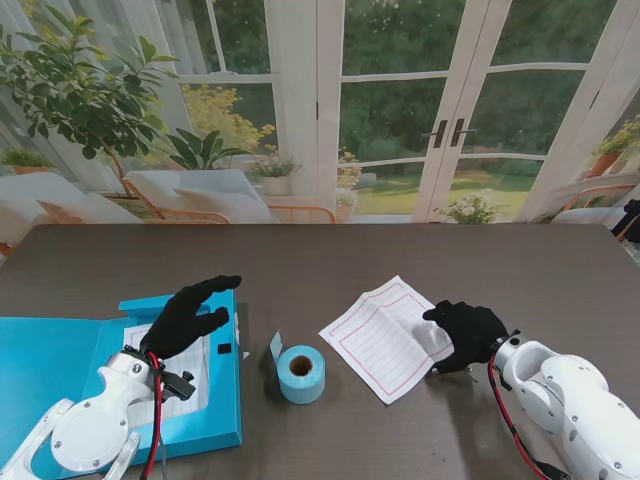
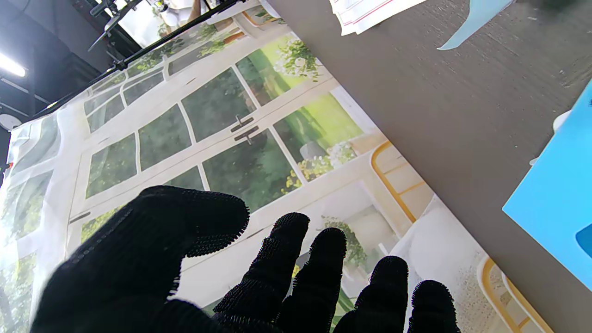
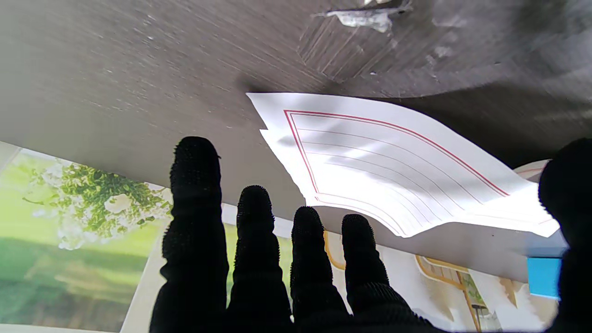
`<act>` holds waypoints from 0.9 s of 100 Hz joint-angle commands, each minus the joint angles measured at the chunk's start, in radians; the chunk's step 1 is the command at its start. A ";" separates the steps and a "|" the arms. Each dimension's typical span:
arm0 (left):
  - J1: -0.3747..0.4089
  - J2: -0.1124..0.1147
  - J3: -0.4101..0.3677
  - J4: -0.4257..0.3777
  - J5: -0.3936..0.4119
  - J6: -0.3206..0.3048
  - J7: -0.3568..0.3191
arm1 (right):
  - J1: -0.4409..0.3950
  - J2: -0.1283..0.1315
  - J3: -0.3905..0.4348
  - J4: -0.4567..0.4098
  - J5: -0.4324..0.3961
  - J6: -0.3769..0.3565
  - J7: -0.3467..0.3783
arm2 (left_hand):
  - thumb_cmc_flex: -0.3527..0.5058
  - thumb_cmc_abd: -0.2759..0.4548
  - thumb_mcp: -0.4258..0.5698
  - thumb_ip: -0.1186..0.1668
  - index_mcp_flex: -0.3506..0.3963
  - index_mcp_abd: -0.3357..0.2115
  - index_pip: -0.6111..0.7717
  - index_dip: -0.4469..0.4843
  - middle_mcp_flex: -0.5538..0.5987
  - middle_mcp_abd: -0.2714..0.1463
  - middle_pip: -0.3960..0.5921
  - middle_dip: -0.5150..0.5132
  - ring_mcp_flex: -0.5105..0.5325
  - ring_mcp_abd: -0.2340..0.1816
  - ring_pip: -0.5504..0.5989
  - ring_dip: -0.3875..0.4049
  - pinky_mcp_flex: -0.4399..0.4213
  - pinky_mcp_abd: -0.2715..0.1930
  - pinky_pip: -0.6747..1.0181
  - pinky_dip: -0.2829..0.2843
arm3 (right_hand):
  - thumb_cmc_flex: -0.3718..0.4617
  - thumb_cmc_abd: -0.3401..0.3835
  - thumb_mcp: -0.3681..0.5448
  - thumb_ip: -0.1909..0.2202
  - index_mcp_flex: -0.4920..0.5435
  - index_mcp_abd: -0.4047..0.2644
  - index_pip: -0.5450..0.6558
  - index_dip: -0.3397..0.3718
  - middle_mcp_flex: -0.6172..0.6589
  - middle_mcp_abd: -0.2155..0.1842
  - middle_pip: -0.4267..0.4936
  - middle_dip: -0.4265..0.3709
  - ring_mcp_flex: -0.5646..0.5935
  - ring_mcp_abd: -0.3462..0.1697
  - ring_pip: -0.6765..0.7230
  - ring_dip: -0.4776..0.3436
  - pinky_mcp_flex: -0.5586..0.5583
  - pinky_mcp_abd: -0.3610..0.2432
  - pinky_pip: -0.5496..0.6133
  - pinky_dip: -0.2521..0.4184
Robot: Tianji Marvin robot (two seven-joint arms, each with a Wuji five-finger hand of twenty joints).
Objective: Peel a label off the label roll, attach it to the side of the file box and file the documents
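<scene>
**Left hand over the open file box, right hand on the ruled sheets**

At the left of the stand's view, the blue file box (image 1: 60, 365) lies open on the dark surface (image 1: 330, 255), with white paper showing inside it. The left hand (image 1: 190, 315) hangs over the box's right part, its gloved fingers (image 2: 286, 259) spread and released, holding nothing; the wrist view shows them apart, with only the printed backdrop beyond them.

Just right of the box stands the blue label roll (image 1: 301, 373), resting on its flat end, core hole upward. A short strip of label (image 1: 275, 347) sticks up from its left side, near the box's edge; whether the two touch cannot be told.

Right of the roll, well apart from the box, lie the documents (image 1: 380, 338), white sheets with red borders and ruled lines, turned at an angle. The right hand (image 1: 468, 335) lies on their right edge. In its wrist view the near corner of the sheets curls up off the surface, the four fingers (image 3: 252, 240) straight and apart beside it, the thumb at the paper's corner. Whether the thumb truly pinches the paper cannot be told.
</scene>
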State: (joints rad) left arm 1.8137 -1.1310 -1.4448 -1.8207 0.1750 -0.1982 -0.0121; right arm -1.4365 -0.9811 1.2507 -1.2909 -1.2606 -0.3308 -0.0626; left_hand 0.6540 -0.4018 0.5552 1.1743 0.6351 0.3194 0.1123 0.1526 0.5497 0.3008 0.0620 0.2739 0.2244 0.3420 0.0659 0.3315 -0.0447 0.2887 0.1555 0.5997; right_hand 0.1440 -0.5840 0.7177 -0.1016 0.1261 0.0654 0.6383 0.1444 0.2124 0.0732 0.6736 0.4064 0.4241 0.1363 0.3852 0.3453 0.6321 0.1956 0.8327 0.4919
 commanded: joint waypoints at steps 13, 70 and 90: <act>0.009 0.000 -0.004 -0.006 -0.005 0.000 -0.020 | 0.025 0.008 -0.032 0.017 -0.031 0.001 0.007 | -0.026 0.035 -0.015 -0.021 -0.007 -0.008 -0.014 -0.004 -0.017 -0.005 -0.002 -0.005 -0.021 -0.010 -0.012 -0.016 -0.024 -0.042 -0.023 -0.016 | 0.000 -0.032 -0.027 -0.028 -0.041 0.034 -0.024 -0.017 -0.041 0.013 -0.004 -0.011 -0.017 -0.004 0.009 -0.007 -0.491 -0.001 -0.001 0.007; 0.014 -0.001 -0.008 -0.009 -0.018 0.000 -0.024 | 0.102 0.027 -0.148 0.086 -0.087 0.000 -0.066 | -0.028 0.044 -0.019 -0.025 0.004 -0.003 -0.010 -0.001 -0.011 0.006 -0.001 -0.002 -0.014 -0.004 -0.011 -0.015 -0.024 -0.039 -0.021 -0.019 | 0.154 -0.055 -0.056 0.034 -0.040 0.053 0.050 0.002 -0.029 0.024 0.068 0.008 0.041 0.010 0.038 -0.005 -0.464 0.003 0.052 -0.015; 0.014 0.000 -0.009 -0.009 -0.025 0.000 -0.031 | 0.098 0.025 -0.142 0.083 -0.076 -0.014 -0.052 | -0.032 0.052 -0.024 -0.030 0.005 -0.001 -0.010 0.001 -0.012 0.008 -0.002 -0.002 -0.012 -0.003 -0.011 -0.015 -0.024 -0.037 -0.021 -0.020 | 0.152 -0.056 -0.042 0.035 -0.042 0.041 0.054 0.004 -0.020 0.022 0.071 0.008 0.051 0.009 0.045 -0.003 -0.462 0.001 0.060 -0.019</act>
State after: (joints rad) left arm 1.8235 -1.1302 -1.4519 -1.8235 0.1545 -0.1993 -0.0195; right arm -1.3329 -0.9551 1.1082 -1.2047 -1.3379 -0.3362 -0.1325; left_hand 0.6540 -0.3822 0.5527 1.1743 0.6390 0.3208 0.1123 0.1526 0.5497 0.3113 0.0620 0.2739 0.2244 0.3422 0.0659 0.3314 -0.0452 0.2886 0.1555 0.5887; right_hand 0.2885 -0.6020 0.6811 -0.0937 0.1261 0.0915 0.6771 0.1394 0.2015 0.0732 0.7315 0.4060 0.4459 0.1344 0.4181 0.3440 0.6321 0.1915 0.8602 0.4878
